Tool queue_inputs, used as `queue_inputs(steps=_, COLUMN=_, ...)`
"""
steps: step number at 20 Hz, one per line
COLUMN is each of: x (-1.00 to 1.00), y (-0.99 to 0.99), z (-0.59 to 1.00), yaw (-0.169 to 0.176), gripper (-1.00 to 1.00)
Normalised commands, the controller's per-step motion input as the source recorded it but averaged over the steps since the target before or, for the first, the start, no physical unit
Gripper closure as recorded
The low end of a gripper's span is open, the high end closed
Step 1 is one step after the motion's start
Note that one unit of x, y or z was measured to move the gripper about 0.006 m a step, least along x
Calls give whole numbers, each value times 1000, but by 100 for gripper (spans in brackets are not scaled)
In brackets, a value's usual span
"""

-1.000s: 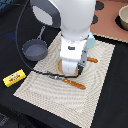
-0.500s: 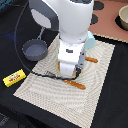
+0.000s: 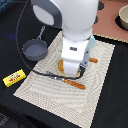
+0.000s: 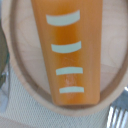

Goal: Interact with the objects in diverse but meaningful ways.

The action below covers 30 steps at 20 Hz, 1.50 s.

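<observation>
The orange-yellow bread loaf (image 4: 67, 50), marked with pale curved stripes, fills the wrist view and lies on the round tan plate (image 4: 22, 75). In the exterior view my gripper (image 3: 69, 74) hangs low over that plate (image 3: 61, 65). The white hand hides its fingers and the loaf, so I cannot tell how the jaws stand. The dark grey frying pan (image 3: 34, 50) sits off the mat towards the exterior view's left. The yellow butter packet (image 3: 14, 77) lies on the black table nearer the front. A pale blue carton (image 3: 92, 43) peeks out behind the arm.
A woven beige placemat (image 3: 100, 85) carries the plate. A wooden-handled fork (image 3: 75, 83) lies just in front of the hand, its tines in the wrist view, and a knife handle (image 3: 93, 60) shows on the exterior view's right. A bowl (image 3: 123, 17) stands at the back right.
</observation>
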Motion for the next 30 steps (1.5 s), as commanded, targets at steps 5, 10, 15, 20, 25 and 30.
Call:
queue_inputs(steps=5, x=-870, y=192, z=169, yaw=6, gripper=-100)
queue_inputs(steps=10, x=-1000, y=144, z=-27, yaw=0, gripper=-100)
queue_inputs(steps=15, x=-991, y=169, z=-65, yaw=0, gripper=-100)
queue_inputs(steps=20, x=-810, y=326, z=32, yaw=-53, gripper=-100)
queue_inputs(steps=25, x=-755, y=357, z=13, yaw=-63, gripper=-100)
queue_inputs(steps=30, x=-753, y=354, z=-29, yaw=-58, gripper=-100)
